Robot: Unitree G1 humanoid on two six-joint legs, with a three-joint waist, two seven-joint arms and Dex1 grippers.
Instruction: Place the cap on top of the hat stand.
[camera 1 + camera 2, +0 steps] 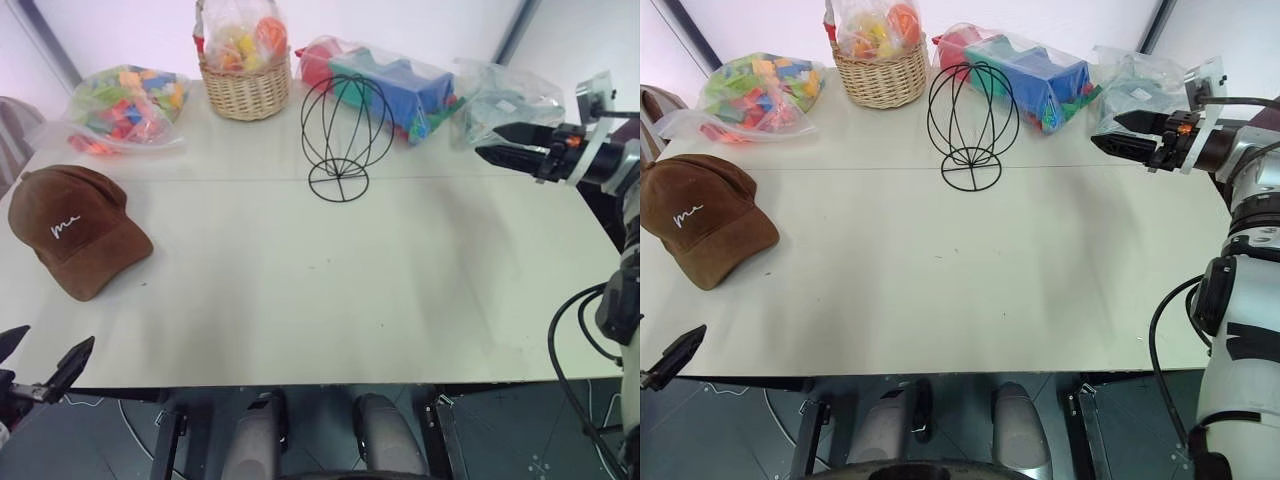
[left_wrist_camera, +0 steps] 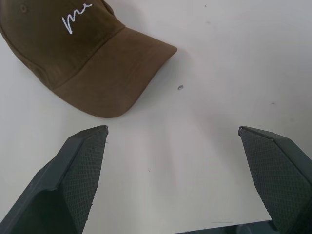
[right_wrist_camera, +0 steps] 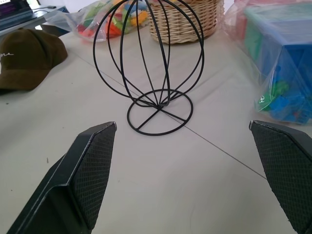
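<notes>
The brown cap (image 1: pixel 75 228) lies flat at the table's left side, its brim toward the front edge and its white lettering facing up. The black wire hat stand (image 1: pixel 347 135) stands upright and bare at the back middle of the table. Low at the front left corner, my left gripper (image 1: pixel 45 352) is open and empty; in its wrist view the cap (image 2: pixel 83 53) lies just beyond the fingertips (image 2: pixel 92 146). At the right edge my right gripper (image 1: pixel 490 142) hovers open above the table and points left toward the hat stand (image 3: pixel 148 68), well short of it.
Behind the stand a wicker basket (image 1: pixel 245 85) holds bagged toys. A bag of coloured blocks (image 1: pixel 125 105) lies at the back left, a bag with a blue box (image 1: pixel 390 85) and a clear bag (image 1: pixel 505 100) at the back right. The white table (image 1: pixel 350 290) is bare in the middle.
</notes>
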